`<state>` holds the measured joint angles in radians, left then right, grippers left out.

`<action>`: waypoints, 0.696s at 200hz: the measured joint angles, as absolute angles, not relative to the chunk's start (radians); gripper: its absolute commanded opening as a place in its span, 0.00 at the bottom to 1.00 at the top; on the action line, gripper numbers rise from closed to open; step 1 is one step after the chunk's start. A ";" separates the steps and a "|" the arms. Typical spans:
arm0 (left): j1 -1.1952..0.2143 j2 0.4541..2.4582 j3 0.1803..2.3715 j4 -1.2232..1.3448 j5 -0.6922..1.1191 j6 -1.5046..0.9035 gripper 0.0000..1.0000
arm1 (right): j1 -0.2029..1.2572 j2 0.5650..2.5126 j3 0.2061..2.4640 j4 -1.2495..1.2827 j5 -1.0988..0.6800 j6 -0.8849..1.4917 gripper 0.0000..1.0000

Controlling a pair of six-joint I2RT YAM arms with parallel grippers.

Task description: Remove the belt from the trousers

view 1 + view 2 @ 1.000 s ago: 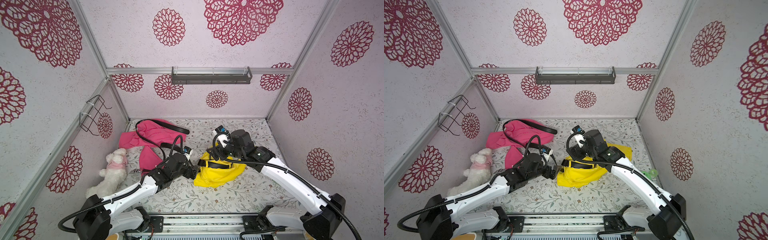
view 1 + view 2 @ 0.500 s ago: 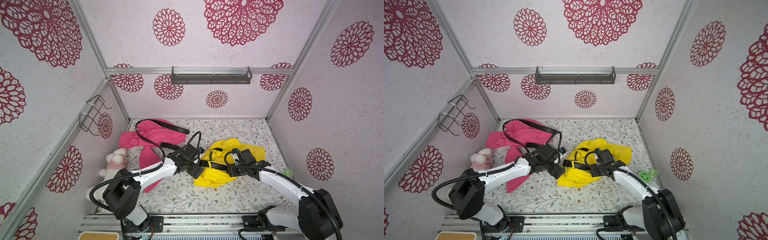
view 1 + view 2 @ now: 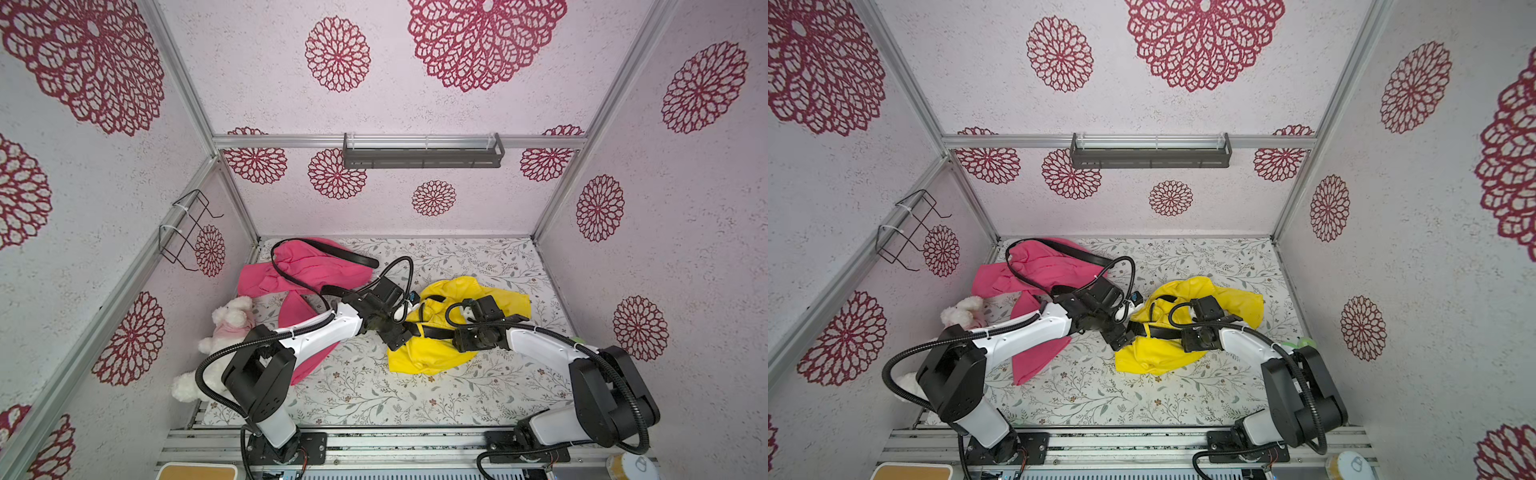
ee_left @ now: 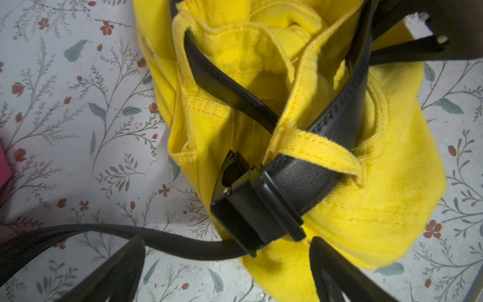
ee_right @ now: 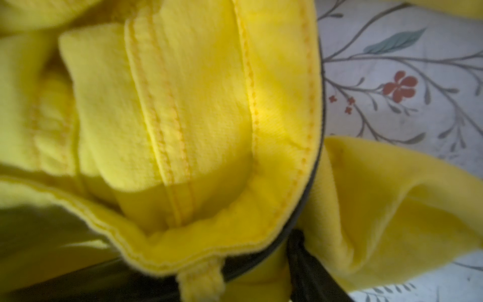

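The yellow trousers (image 3: 436,353) (image 3: 1154,357) lie crumpled mid-table, and the black belt (image 3: 436,331) (image 3: 1163,331) is threaded through their loops. My left gripper (image 3: 395,336) (image 4: 227,261) stands open at the trousers' left end. The belt's black buckle (image 4: 251,209) sits just ahead of its two fingertips, and the loose strap end curves away past one finger. My right gripper (image 3: 461,336) (image 5: 235,277) is pressed down on the waistband. In the right wrist view the yellow waistband (image 5: 196,104), a belt loop (image 5: 201,282) and the belt (image 5: 251,266) fill the gap between its jaws.
A pink garment (image 3: 307,266) with a second black belt (image 3: 332,249) lies at the back left, partly under my left arm. A white plush toy (image 3: 228,320) sits by the left wall. A wire rack (image 3: 187,228) hangs there; a grey shelf (image 3: 424,153) is on the back wall.
The right arm dropped low onto the trousers; the left came down only a little. The left gripper slid right to the buckle and stayed open. The right gripper came down on the waistband and its jaws narrowed.
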<state>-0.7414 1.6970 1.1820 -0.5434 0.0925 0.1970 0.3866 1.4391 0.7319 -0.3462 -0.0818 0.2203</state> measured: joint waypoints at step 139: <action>-0.744 1.812 1.267 -0.556 0.169 0.270 0.06 | 0.352 1.505 0.825 -0.365 -0.082 0.146 0.65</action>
<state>-0.7441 1.8118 1.2667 -0.5556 0.1688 0.2695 0.3515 1.5051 0.8249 -0.3649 -0.0822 0.1455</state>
